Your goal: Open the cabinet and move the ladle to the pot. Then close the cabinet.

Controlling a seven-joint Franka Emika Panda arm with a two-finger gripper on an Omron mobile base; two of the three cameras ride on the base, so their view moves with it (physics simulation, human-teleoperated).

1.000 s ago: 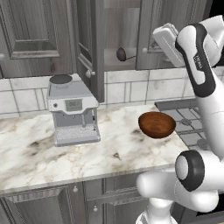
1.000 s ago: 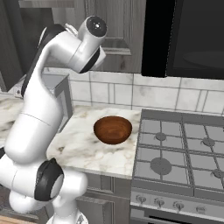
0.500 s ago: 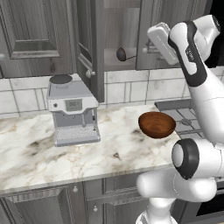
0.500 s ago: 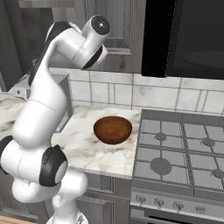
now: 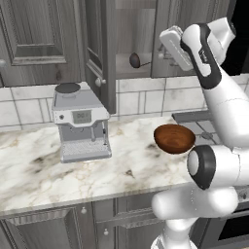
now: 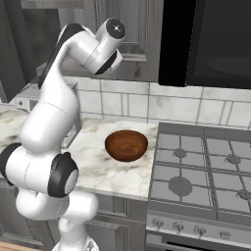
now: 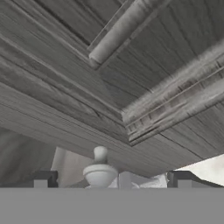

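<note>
Cabinet point(image 5: 165, 14): hanging on the wall above and right of the coffee machine point(image 5: 80, 121); likely swinging stiffly on hinges, taking hold best at the small round knob point(image 7: 100, 168). Showing dark grey wood grain and raised panels, one door standing open, the other looking shut.

Ladle point(image 5: 134, 60): sitting inside, higher than the coffee machine; probably light and rigid, gripping best along the thin handle. Looking small and dark.

Claw point(image 7: 113, 180): spreading wide, straddling the knob, pinching nothing.
</note>
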